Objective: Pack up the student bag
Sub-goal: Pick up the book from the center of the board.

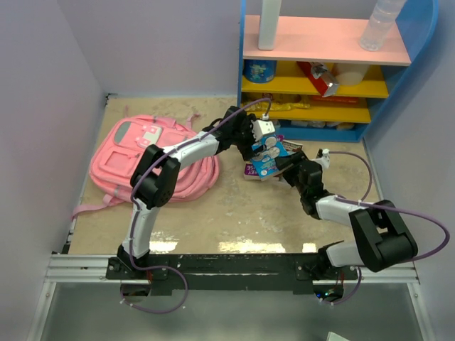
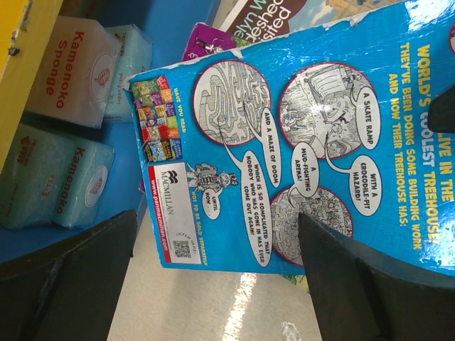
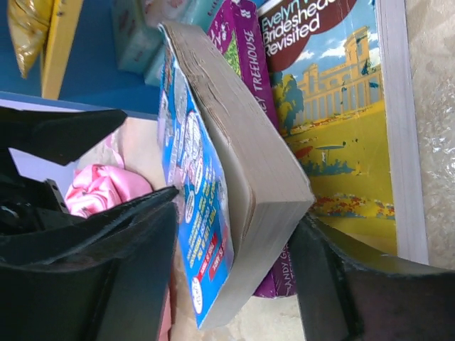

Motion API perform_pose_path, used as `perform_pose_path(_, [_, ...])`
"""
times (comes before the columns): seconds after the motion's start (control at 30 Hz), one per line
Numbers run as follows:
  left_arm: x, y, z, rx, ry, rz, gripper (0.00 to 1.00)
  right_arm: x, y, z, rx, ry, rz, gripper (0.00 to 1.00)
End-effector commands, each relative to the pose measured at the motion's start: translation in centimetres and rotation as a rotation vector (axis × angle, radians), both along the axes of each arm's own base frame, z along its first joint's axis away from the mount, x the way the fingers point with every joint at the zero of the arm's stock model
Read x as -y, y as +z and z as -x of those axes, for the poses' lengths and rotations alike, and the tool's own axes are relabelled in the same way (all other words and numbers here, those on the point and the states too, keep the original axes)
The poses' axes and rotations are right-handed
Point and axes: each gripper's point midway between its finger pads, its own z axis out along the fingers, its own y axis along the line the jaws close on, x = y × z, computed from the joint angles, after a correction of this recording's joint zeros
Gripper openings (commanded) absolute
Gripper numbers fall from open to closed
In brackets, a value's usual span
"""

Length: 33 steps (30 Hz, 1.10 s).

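The student bag (image 1: 142, 153), big and pink, lies flat at the back left of the table; a fold of it (image 3: 99, 188) shows behind my right fingers. A thick blue paperback (image 1: 269, 155) stands tilted on edge in the middle. My right gripper (image 1: 281, 165) (image 3: 238, 206) is closing on this blue book (image 3: 206, 199): one finger faces the cover, the other the lower corner of the pages. My left gripper (image 1: 254, 138) (image 2: 217, 217) is open, and the book's back cover (image 2: 284, 142) lies just beyond its fingertips.
A purple book (image 3: 245, 42) and a yellow-covered book (image 3: 334, 106) lie flat under and behind the blue one. A blue and yellow shelf unit (image 1: 320, 92) stands at the back right, holding sponge packs (image 2: 71, 71); a bottle (image 1: 380, 25) is on top.
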Motion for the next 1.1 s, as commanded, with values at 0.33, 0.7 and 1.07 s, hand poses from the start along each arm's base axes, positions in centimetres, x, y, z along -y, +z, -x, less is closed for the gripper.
perform_pose_path(0.33, [0.1, -2.4, 4.4, -0.099, -0.114, -0.088, 1.00, 0.4, 3.6, -2.6, 0.120, -0.047, 0.026, 0.30])
perform_pose_path(0.7, [-7.2, 6.9, 6.6, -0.033, 0.048, -0.119, 1.00, 2.4, 6.4, -1.3, 0.128, -0.067, 0.179, 0.00])
perform_pose_path(1.07, [-20.9, 7.5, 10.4, -0.037, 0.307, -0.207, 0.74, 0.6, 8.9, 0.1, 0.161, 0.074, 0.190, 0.00])
